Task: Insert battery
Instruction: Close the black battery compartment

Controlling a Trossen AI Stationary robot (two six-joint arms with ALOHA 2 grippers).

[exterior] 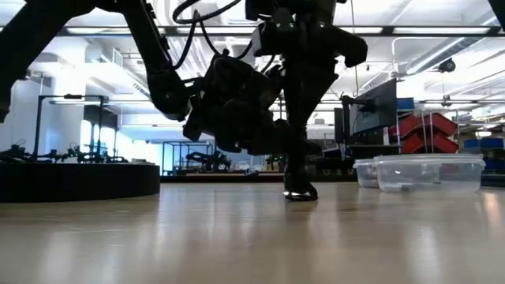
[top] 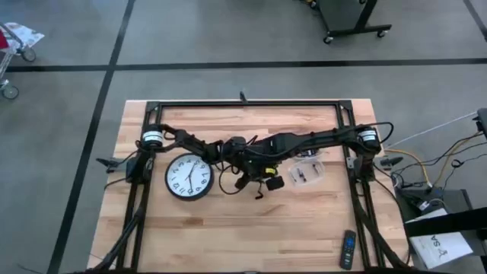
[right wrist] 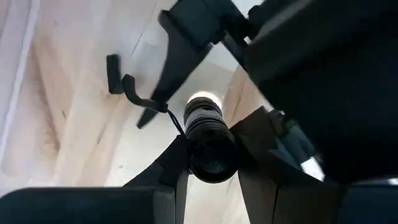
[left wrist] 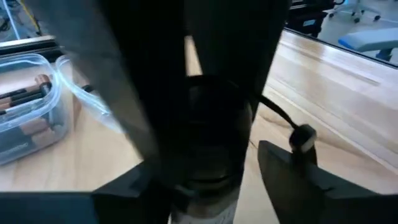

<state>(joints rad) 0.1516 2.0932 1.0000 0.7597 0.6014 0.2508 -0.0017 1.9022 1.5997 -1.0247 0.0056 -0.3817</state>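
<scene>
Near the table's [top: 319,228] middle, the right gripper [right wrist: 208,165] clamps a flashlight [right wrist: 208,140] that the open left gripper [left wrist: 205,180] surrounds, so any misaligned bump could twist it loose or drop it.

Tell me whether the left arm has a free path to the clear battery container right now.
Probably not: the left gripper is open around the flashlight, and the right gripper stands between it and the clear container.

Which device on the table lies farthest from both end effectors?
The black remote, alone near the table's right corner; the wall clock lies close beside them.
</scene>
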